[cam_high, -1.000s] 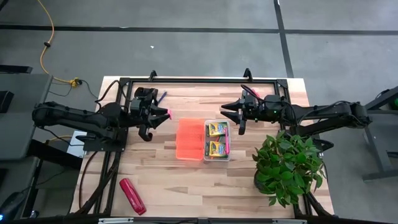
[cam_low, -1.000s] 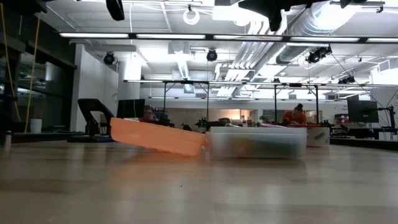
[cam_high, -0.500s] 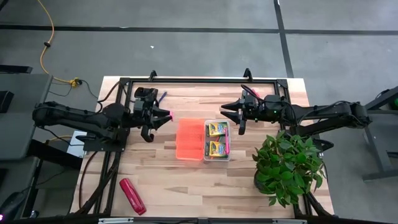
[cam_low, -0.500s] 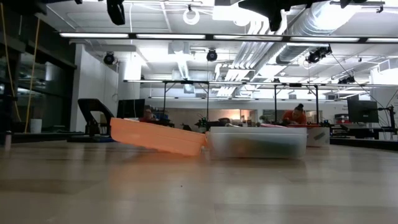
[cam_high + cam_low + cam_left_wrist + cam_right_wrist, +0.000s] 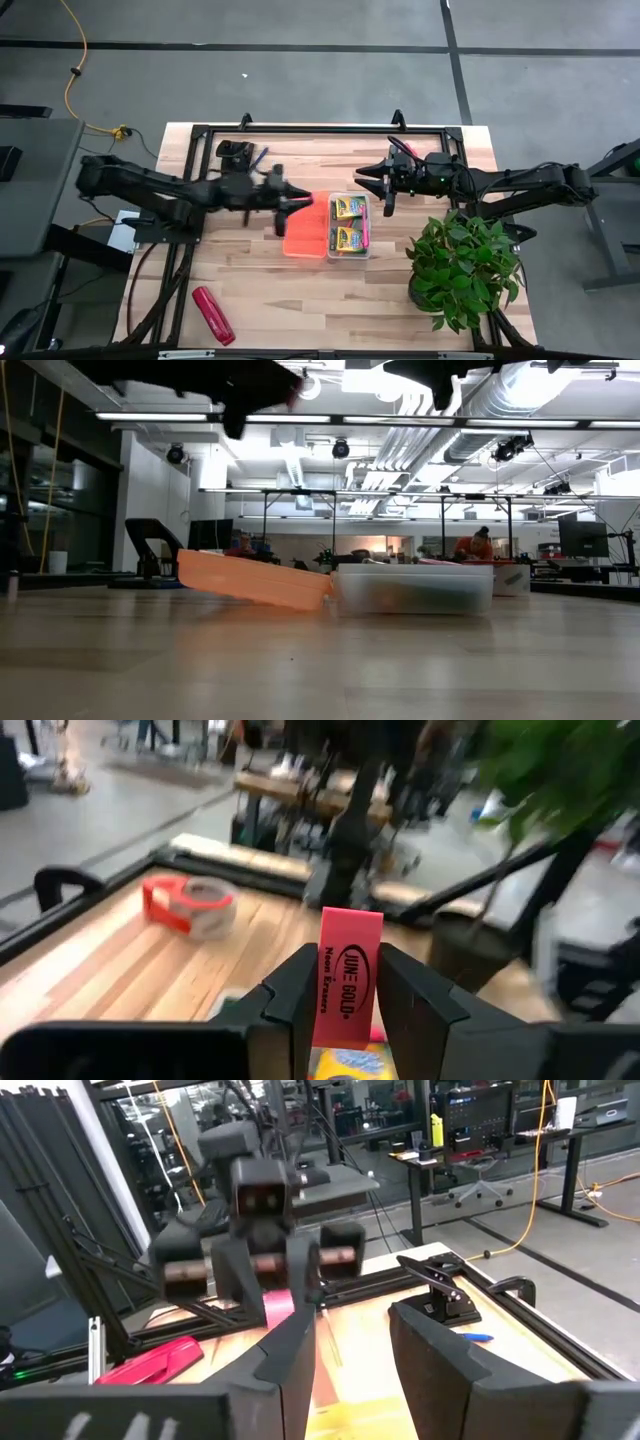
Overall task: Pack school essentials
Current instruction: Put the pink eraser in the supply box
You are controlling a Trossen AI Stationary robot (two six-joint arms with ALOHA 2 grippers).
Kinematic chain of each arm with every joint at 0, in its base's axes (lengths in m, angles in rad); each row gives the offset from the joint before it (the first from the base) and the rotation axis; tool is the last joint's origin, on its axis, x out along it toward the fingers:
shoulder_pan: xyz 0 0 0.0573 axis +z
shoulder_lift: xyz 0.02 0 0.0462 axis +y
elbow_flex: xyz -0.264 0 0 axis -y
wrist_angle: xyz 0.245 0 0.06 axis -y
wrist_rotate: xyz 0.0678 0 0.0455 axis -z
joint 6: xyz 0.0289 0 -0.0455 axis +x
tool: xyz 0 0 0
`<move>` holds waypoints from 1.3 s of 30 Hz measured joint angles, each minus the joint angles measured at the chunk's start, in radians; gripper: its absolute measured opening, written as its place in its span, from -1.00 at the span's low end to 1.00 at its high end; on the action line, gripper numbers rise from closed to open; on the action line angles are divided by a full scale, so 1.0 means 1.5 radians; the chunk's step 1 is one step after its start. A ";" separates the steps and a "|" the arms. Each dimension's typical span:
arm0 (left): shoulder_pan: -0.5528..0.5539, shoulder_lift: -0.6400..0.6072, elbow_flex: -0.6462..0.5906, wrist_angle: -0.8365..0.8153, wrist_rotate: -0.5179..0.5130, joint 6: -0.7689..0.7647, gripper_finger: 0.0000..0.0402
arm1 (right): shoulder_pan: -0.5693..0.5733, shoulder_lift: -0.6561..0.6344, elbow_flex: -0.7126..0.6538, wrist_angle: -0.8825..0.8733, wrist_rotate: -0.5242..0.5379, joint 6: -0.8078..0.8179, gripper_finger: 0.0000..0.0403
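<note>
My left gripper (image 5: 289, 201) reaches over the orange lid's (image 5: 305, 226) far edge and is shut on a short flat pink eraser (image 5: 348, 970) with dark lettering. A clear box (image 5: 349, 225) right of the lid holds two yellow-and-green crayon boxes (image 5: 349, 208). The lid leans with one long edge against the box (image 5: 412, 588). My right gripper (image 5: 372, 186) hangs open and still over the box's far right corner. A blue pen (image 5: 259, 157) lies by the far left frame. The pencils do not show. My left gripper pinches the pink eraser (image 5: 304, 199) between its two fingers (image 5: 300, 990) by the narrow side edges of its near half. The fingers point about level toward the table's right and lie along it. Its free end (image 5: 352, 925) sticks out past the fingertips, lifted clear above the lid.
A long red glossy object (image 5: 212, 314) lies at the near left. A potted plant (image 5: 462, 258) stands at the near right beside the box. A tape roll (image 5: 188, 905) sits at the far side. Black frame rails (image 5: 320, 130) border the table.
My left gripper has swung from the table's left side toward the right, carrying the pink eraser in its shut fingers. It now stands over the orange lid's far edge with its fingers pointing toward the clear box. The right arm has kept still.
</note>
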 joint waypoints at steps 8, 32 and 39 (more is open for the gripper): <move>0.024 0.230 0.162 -0.081 0.000 0.053 -0.55 | 0.000 0.000 0.000 -0.001 0.012 0.004 -0.38; 0.050 0.514 0.395 -0.320 -0.012 0.245 -0.55 | 0.000 0.000 0.000 -0.033 0.013 0.023 -0.38; 0.050 0.514 0.395 -0.326 -0.021 0.245 -0.55 | 0.000 0.000 0.000 -0.033 0.013 0.022 -0.38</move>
